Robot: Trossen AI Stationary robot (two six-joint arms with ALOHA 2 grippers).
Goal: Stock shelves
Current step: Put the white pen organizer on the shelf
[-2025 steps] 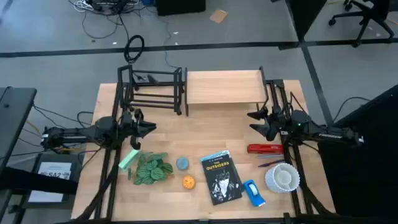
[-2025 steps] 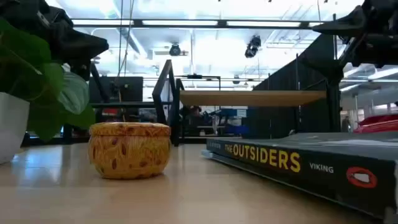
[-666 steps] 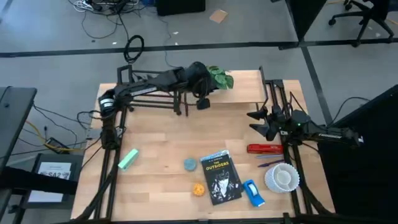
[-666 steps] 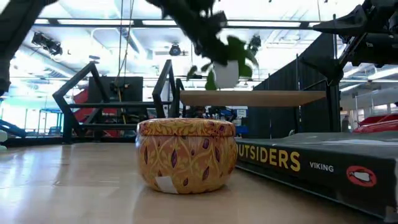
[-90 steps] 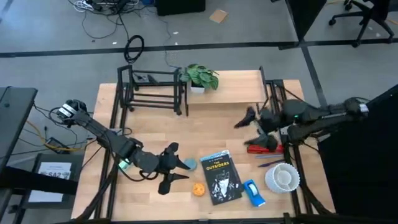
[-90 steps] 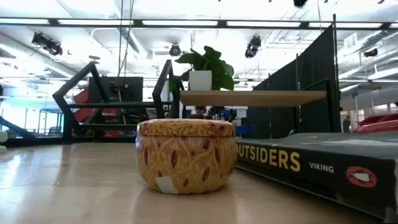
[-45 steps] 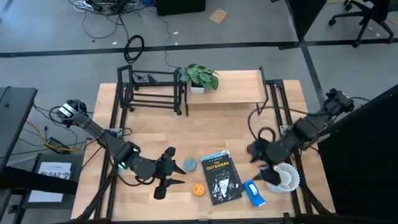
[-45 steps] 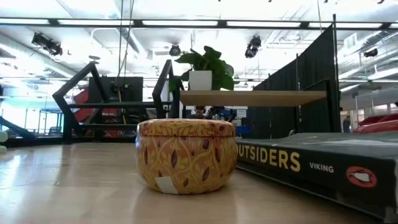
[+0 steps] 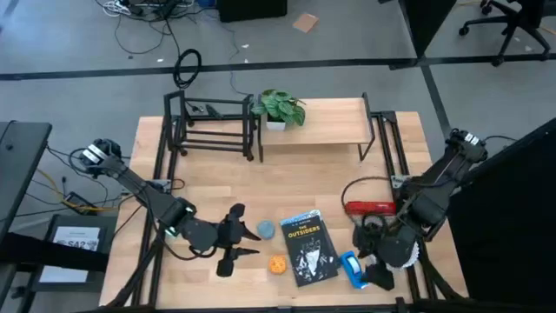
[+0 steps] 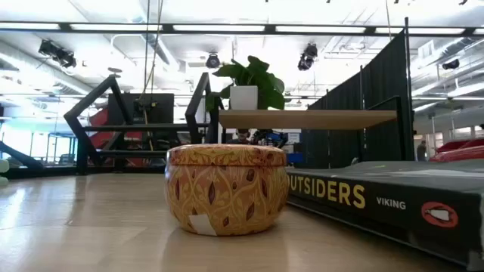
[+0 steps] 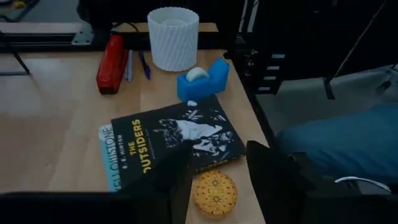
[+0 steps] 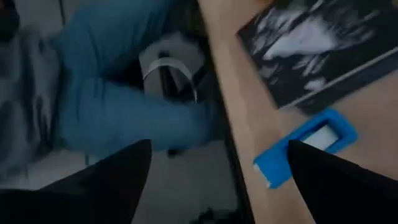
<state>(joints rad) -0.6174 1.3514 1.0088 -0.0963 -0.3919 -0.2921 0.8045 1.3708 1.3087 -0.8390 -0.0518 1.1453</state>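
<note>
A potted plant (image 9: 278,106) stands on the left end of the wooden shelf (image 9: 321,123), beside the black rod rack (image 9: 213,126). My left gripper (image 9: 231,239) is open, low over the table's near middle. Its fingers point toward the table's right edge at a round orange tin (image 11: 214,193), which lies just ahead of them. A grey-blue disc (image 9: 265,229) lies beside its far finger. My right gripper (image 9: 372,256) hangs open above the blue tape dispenser (image 9: 352,269) and the white cup (image 9: 410,250), touching nothing. A black book (image 9: 310,246) lies between the two grippers.
A red stapler (image 9: 372,207) and pens (image 11: 135,64) lie at the right, far of the cup. The tin (image 10: 227,189) and the book (image 10: 378,200) fill the low view's front. A person's blue-clad leg (image 12: 124,106) shows beyond the table's near edge.
My right gripper has swung from beside the stapler toward the table's near edge, tipping downward, and now hangs over the tape dispenser and cup. My left gripper has stayed open near the tin.
</note>
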